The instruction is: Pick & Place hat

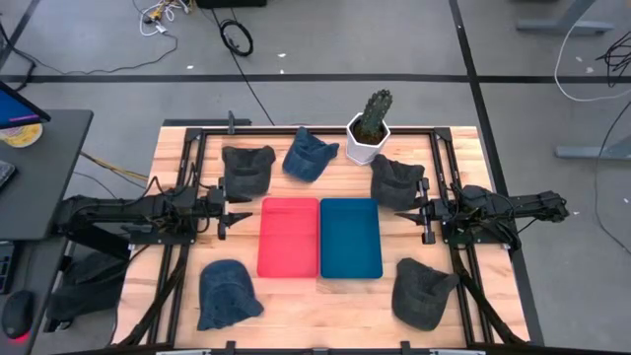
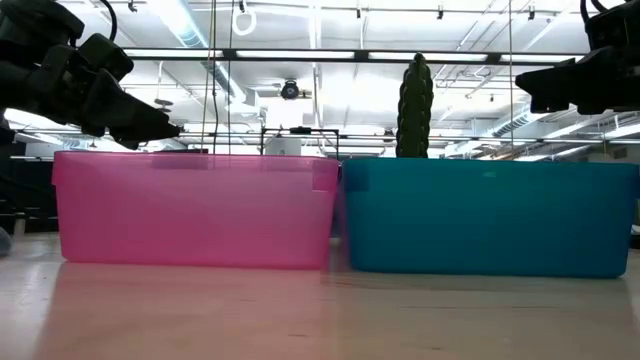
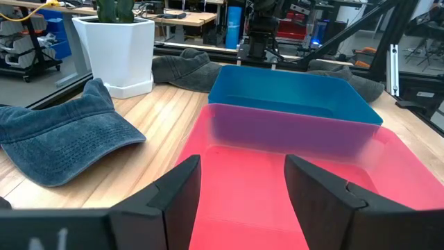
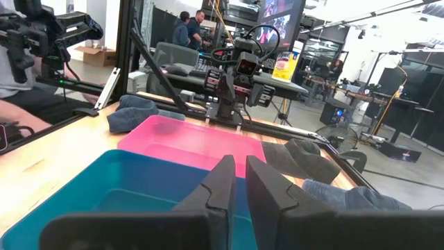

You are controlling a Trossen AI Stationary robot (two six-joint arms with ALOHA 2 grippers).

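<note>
Neither gripper holds a hat. The left gripper (image 1: 237,212) hovers with fingers partly open just beside the red bin (image 1: 289,237); the dark cap (image 1: 246,168) lies just behind it, nearer than the blue hat (image 1: 228,293) in front. The right gripper (image 1: 418,210), fingers nearly closed on nothing, faces the teal bin (image 1: 351,238), with a dark hat (image 1: 396,181) close behind it (a potted cactus (image 1: 370,126) stands beyond). The wooden table (image 1: 177,158) sits in an open workshop
</note>
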